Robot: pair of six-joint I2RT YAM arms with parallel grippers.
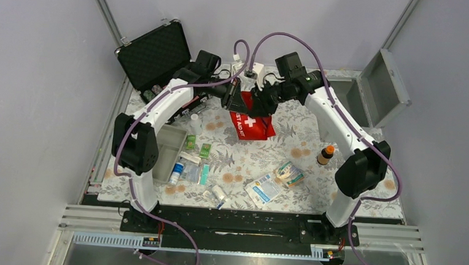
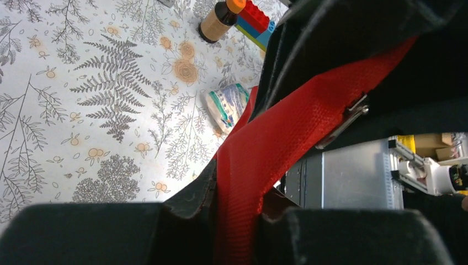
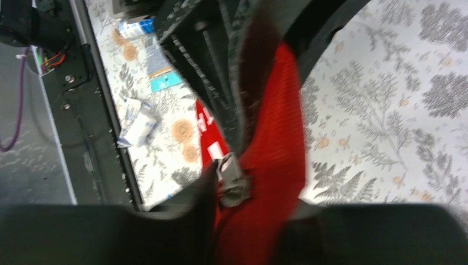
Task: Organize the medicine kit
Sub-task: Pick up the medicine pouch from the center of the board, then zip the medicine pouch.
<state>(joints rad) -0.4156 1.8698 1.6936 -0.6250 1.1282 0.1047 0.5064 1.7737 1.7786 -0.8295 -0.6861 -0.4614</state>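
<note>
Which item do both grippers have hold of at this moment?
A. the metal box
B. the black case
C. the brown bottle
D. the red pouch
D: the red pouch is the one, since each wrist view shows its red fabric pinched in the left gripper and the right gripper.

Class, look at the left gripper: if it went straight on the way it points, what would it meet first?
The red first-aid pouch: the left gripper is pinching its fabric. Beyond it probably comes the right gripper, though depth is unclear.
</note>
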